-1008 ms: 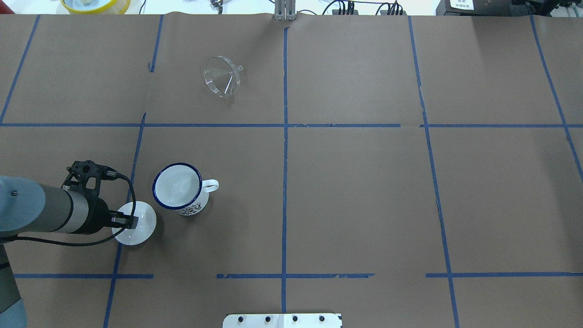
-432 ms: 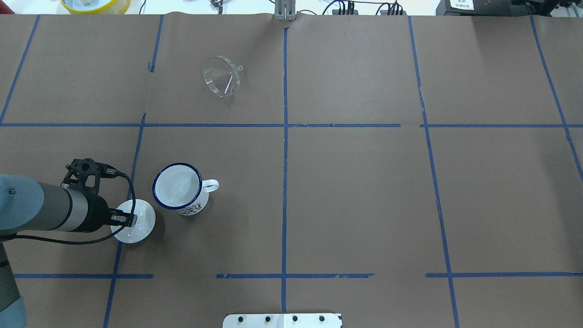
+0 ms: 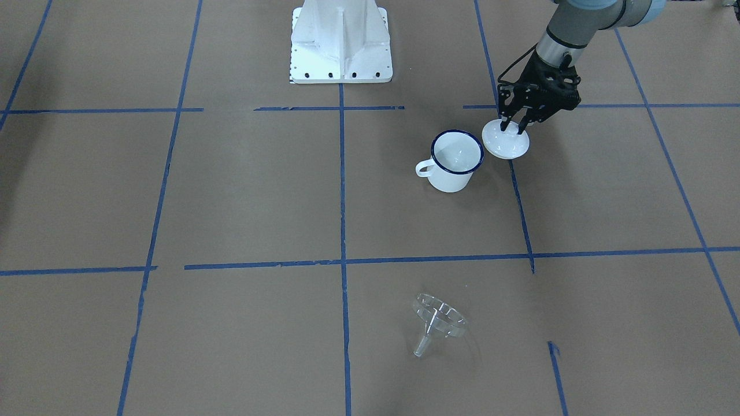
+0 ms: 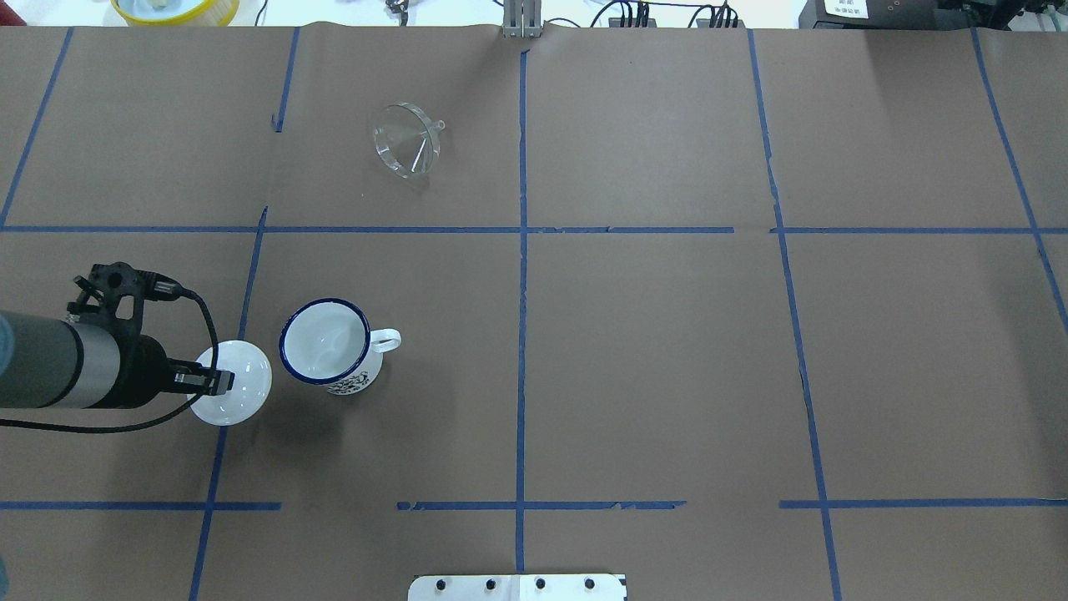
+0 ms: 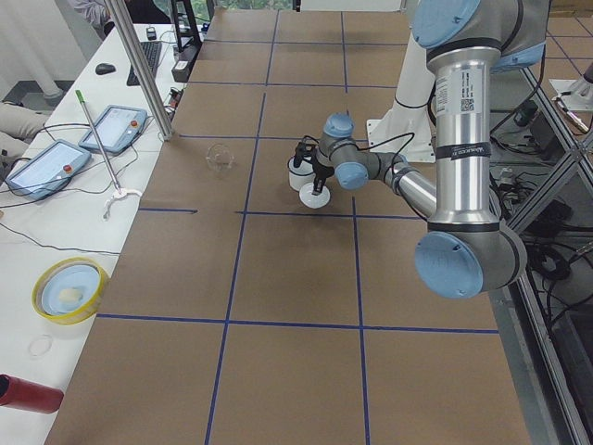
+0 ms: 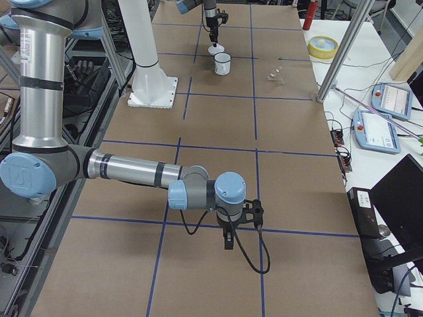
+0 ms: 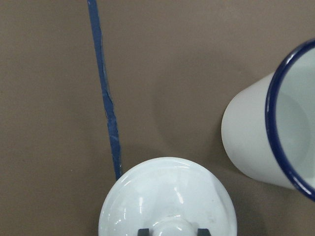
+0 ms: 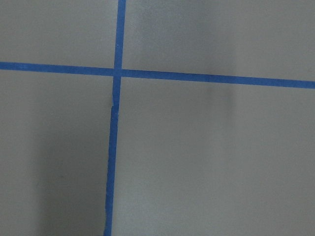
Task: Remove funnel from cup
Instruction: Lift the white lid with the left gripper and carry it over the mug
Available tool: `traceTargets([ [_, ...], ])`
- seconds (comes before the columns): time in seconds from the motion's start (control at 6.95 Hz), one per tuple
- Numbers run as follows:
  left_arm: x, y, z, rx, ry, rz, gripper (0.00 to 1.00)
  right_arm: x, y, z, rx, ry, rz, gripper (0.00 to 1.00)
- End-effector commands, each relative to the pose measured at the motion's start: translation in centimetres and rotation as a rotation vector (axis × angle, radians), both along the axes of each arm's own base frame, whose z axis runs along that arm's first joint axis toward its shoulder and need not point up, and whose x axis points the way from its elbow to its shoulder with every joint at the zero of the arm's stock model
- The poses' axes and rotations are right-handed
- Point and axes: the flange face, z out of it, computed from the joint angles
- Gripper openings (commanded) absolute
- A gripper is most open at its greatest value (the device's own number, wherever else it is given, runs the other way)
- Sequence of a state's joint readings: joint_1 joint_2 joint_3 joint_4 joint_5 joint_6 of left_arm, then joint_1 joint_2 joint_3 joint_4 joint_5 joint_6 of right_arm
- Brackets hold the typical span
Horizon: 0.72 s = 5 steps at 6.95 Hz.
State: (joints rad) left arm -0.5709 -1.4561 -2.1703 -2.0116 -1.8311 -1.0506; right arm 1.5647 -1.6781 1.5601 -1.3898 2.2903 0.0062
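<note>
The clear funnel (image 4: 406, 150) lies on its side on the brown paper at the far side of the table, well apart from the cup; it also shows in the front view (image 3: 439, 320). The white cup (image 4: 325, 344) with a dark blue rim stands upright and open with nothing in it, handle to the right (image 3: 454, 179). My left gripper (image 4: 219, 381) is shut on the knob of a round white lid (image 4: 244, 392), just left of the cup (image 7: 248, 142). My right gripper (image 6: 228, 242) shows only in the right side view, low over bare paper; it is empty, but I cannot tell whether it is open or closed.
Blue tape lines (image 4: 521, 250) cross the brown paper. The robot's white base plate (image 4: 517, 587) is at the near edge. A metal post (image 4: 521, 21) and a yellow-rimmed dish (image 4: 175, 8) are at the far edge. Tablets and cables lie beyond it (image 5: 56, 162).
My left gripper has risen with the lid in it, staying beside the cup. Cup and funnel have not moved.
</note>
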Motion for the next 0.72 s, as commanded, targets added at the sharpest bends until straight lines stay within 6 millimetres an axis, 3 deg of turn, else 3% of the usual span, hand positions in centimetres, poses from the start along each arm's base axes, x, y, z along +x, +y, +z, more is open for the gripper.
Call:
traceTargets([
  [0.0,-3.5,0.8,-6.6,-0.015,-0.017,-0.028,0.00,0.0,0.0,0.0,0.000,0.000,0.000,1.00],
  [0.14,-1.6,-0.4,-9.1,-0.027,-0.033,-0.026,0.00,0.0,0.0,0.0,0.000,0.000,0.000,1.00],
  [0.29,1.5,-2.5,-13.2,-0.046,-0.047,-0.030,0.00,0.0,0.0,0.0,0.000,0.000,0.000,1.00],
  [0.43,4.4,-4.2,-15.7,-0.059,-0.061,-0.027,0.00,0.0,0.0,0.0,0.000,0.000,0.000,1.00],
  [0.58,6.3,-5.2,-15.9,-0.065,-0.072,-0.021,0.00,0.0,0.0,0.0,0.000,0.000,0.000,1.00],
])
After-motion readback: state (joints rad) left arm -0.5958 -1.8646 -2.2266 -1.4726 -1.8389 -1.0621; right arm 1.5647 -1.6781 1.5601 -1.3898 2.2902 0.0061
